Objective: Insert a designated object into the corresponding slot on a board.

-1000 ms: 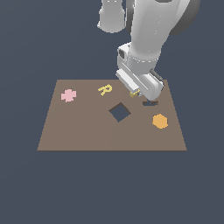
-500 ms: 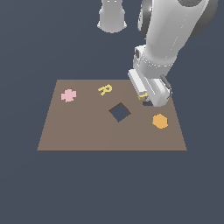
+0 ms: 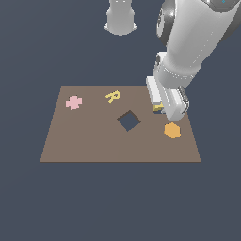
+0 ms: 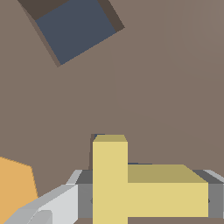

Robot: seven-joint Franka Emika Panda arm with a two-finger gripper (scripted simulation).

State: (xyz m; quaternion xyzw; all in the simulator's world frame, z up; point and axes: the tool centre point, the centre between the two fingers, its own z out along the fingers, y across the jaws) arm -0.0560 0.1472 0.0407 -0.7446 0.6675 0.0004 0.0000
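The board lies flat and carries two recesses and several set-in pieces. The square cutout, turned like a diamond, sits near the board's centre and holds nothing; through it only dark ground shows. From that cutout, the pink cross piece lies at about 10 o'clock, the yellow letter R at about 11 o'clock, and the orange hexagon at about 3 to 4 o'clock, all set into the board, well apart from each other.

My gripper is pinching the yellow T block: grey pads press against the side of its crossbar and the tip of its stem. In the wrist view the crossbar runs up and down the picture, and the stem lies across between my fingers. The block sits over the T-shaped slot, to the right of the square cutout and behind the hexagon.

The T-shaped slot is almost wholly hidden; only thin dark edges show at the end of the crossbar and along the side of the stem. I cannot tell whether the block touches the board. In the exterior view my fingers cover the block, leaving a small yellow sliver. The hexagon is cut off by the frame edge in the wrist view.
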